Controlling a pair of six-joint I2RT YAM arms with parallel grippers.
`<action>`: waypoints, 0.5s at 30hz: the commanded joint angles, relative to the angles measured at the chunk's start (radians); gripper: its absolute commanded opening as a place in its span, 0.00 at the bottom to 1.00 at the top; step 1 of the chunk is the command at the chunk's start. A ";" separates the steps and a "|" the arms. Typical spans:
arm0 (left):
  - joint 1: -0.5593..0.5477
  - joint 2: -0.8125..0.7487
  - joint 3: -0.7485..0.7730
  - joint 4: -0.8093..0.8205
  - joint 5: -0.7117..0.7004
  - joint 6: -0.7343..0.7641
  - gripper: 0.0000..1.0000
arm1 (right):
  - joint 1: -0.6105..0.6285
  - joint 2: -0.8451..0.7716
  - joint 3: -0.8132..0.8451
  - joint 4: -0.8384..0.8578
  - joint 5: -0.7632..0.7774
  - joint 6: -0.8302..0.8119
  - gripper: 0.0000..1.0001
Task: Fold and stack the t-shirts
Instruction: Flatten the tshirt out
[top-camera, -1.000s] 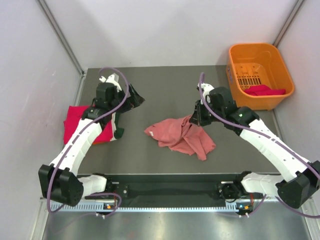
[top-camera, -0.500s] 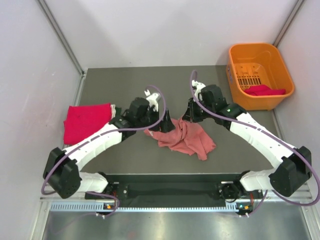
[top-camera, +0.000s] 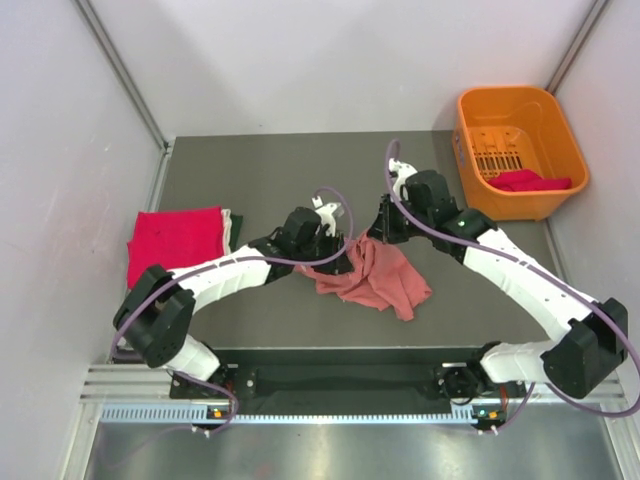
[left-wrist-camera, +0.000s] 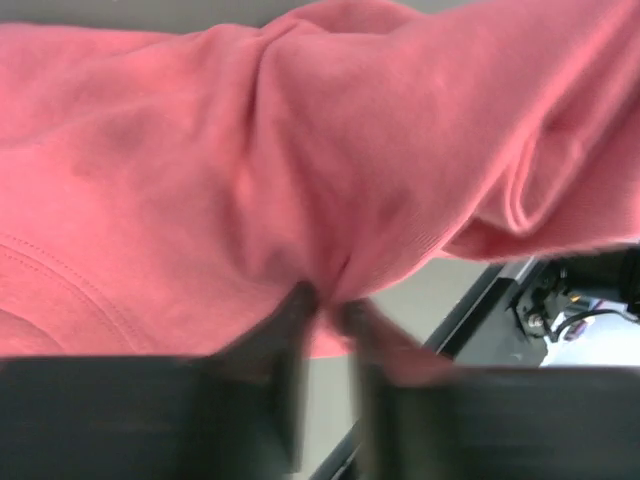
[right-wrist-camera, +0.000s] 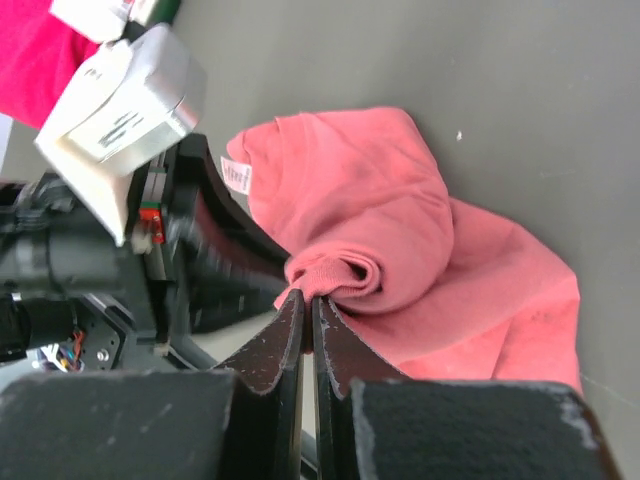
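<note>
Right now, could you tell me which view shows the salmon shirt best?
The top external view: it shows the whole crumpled shirt. The left wrist view gives only a blurred close-up of cloth; the right wrist view shows most of it, its rolled edge in the right pincer.

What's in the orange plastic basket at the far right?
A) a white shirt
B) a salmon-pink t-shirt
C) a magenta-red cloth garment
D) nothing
C: a magenta-red cloth garment lies in the orange plastic basket; the crumpled salmon-pink t-shirt lies outside it.
</note>
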 joint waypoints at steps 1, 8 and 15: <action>0.004 0.026 0.034 0.054 0.001 0.014 0.19 | 0.003 -0.055 -0.014 0.034 0.025 0.007 0.00; 0.192 0.051 0.196 -0.048 0.204 -0.018 0.00 | -0.017 -0.097 -0.084 -0.001 0.109 -0.023 0.00; 0.471 0.226 0.481 -0.105 0.278 -0.152 0.00 | 0.012 -0.062 -0.136 0.019 0.071 -0.043 0.00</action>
